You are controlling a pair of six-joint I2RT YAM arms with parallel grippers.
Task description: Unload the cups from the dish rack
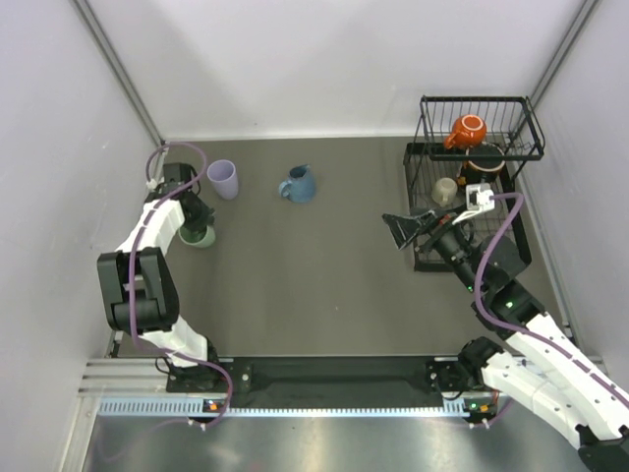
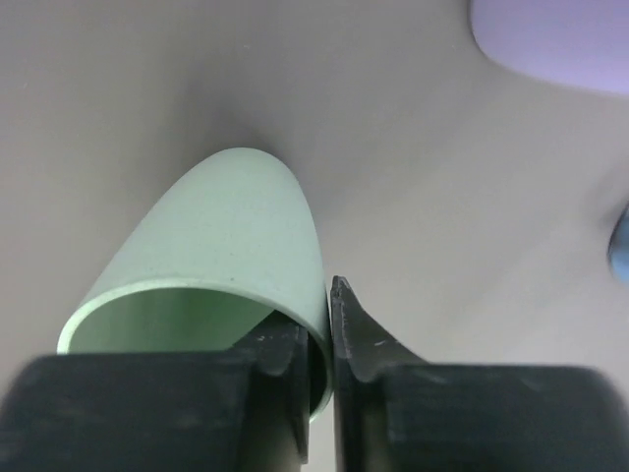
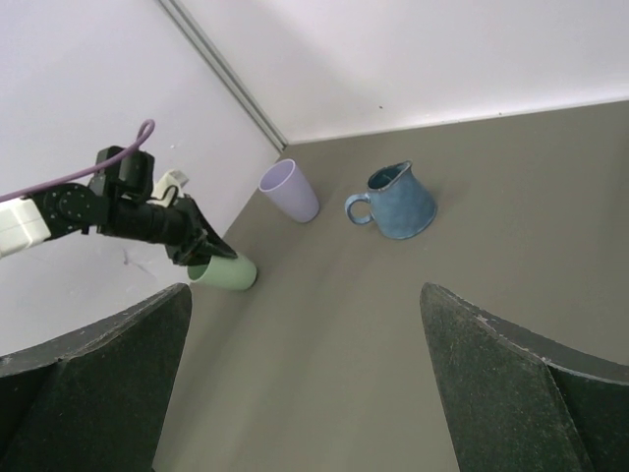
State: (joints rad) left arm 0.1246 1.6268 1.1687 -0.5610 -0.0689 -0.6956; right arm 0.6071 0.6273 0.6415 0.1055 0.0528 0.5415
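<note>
The left pincer (image 2: 316, 317) is clamping the wall of the green cup (image 2: 231, 236) at its rim. One finger (image 2: 280, 393) is reaching inside the mouth and the other is pressing on the outside. The cup is sitting at the far left of the counter (image 1: 324, 285), close to the side wall. Its mouth is facing up toward the pincer and its long axis is running from there down to the counter. The arm is covering much of it from above, so whether it is standing quite straight or leaning a little is hard to tell.

Just beyond it, and apart from it, the purple cup (image 1: 223, 179) is standing upright, mouth up. To the right of that, the blue mug (image 1: 298, 184) is also standing upright, its handle pointing left toward the purple cup. In the left wrist view the purple cup is showing only as a cut-off patch in the top corner, and the blue mug as a blurred sliver at the right edge.

The right pincer (image 1: 395, 232) is hanging with its fingers spread wide apart and nothing between them. It is just left of the dish rack (image 1: 477, 99) and pointing leftward across the counter.

The rack is standing at the far right. The orange mug (image 1: 467, 130) is sitting in its raised basket, handle toward the left. The beige mug (image 1: 445, 190) is sitting on the lower tier, mouth down. A dark mug (image 1: 485, 162) with a reddish rim is showing only in part under the basket wires, and the right arm's cable is crossing the lower tier.
</note>
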